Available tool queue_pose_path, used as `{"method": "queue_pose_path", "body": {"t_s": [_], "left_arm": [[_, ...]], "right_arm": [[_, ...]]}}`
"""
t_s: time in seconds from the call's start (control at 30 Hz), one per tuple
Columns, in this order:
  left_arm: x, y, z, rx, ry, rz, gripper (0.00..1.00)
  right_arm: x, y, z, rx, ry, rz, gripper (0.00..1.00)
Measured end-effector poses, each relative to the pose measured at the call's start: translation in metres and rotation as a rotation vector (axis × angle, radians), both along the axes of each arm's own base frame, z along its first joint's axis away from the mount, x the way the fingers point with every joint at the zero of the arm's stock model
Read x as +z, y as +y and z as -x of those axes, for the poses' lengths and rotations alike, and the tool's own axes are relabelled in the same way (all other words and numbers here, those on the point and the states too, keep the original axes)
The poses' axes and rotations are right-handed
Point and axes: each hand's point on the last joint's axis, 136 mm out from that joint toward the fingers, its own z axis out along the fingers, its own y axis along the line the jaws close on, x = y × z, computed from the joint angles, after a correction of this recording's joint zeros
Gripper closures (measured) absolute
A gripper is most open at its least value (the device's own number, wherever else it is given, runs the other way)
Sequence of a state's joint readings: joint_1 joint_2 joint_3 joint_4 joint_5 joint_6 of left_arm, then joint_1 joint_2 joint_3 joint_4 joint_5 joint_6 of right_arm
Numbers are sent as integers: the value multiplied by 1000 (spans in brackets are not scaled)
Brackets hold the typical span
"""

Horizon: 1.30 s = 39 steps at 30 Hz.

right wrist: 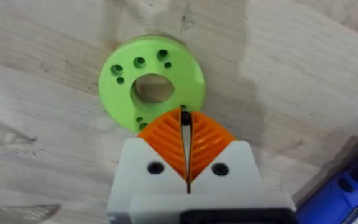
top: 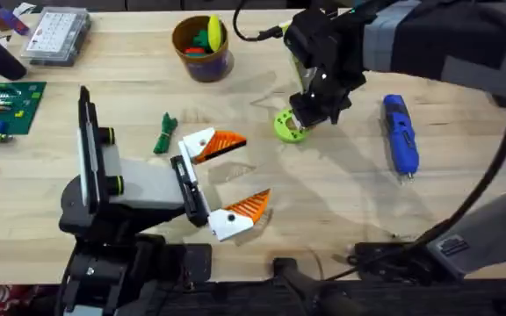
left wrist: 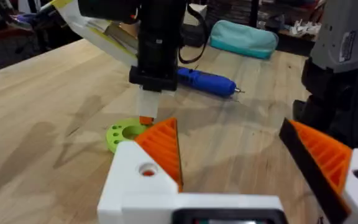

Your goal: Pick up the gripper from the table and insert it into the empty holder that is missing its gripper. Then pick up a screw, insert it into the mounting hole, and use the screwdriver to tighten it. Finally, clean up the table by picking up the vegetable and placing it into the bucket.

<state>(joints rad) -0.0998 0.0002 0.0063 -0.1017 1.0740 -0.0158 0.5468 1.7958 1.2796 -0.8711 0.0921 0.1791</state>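
Observation:
My right gripper (top: 304, 123) (right wrist: 184, 115) points straight down over the rim of a lime-green ring with holes (top: 288, 127) (right wrist: 151, 84) (left wrist: 124, 132). Its orange pads are shut on a thin dark screw (right wrist: 183, 112) at the ring's edge. The blue screwdriver (top: 400, 133) (left wrist: 207, 81) lies on the table to the right of it. My left gripper (top: 253, 168) (left wrist: 225, 134) hovers open and empty left of the ring. The dark green vegetable (top: 164, 132) lies beside it. The yellow-orange bucket (top: 202, 46) stands at the back. The loose gripper and its holder are out of view.
A clear compartment box (top: 57, 35) stands at the back left and a green circuit board (top: 3, 105) lies at the left edge. A teal pouch (left wrist: 244, 38) lies beyond the screwdriver. The right arm's cable (top: 499, 158) hangs over the right side.

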Motion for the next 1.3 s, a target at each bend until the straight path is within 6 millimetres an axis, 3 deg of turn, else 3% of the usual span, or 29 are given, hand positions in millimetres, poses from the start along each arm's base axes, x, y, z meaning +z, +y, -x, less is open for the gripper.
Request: {"method": "queue_pose_path", "body": {"t_s": [0.43,0.6,0.7,1.0,1.3], "left_arm": [[0,0,0,0,0,0,11],[0,0,0,0,0,0,11],[0,0,0,0,0,0,11],[0,0,0,0,0,0,11],[0,0,0,0,0,0,11]], "right_arm": [[0,1,-1,0,-5,-3,991],[5,-4,8,0,31,16,991],[23,-5,9,0,22,10,991],[108,3,-4,0,-92,-59,991],[164,13,-7,21,-158,-102,991]]}}
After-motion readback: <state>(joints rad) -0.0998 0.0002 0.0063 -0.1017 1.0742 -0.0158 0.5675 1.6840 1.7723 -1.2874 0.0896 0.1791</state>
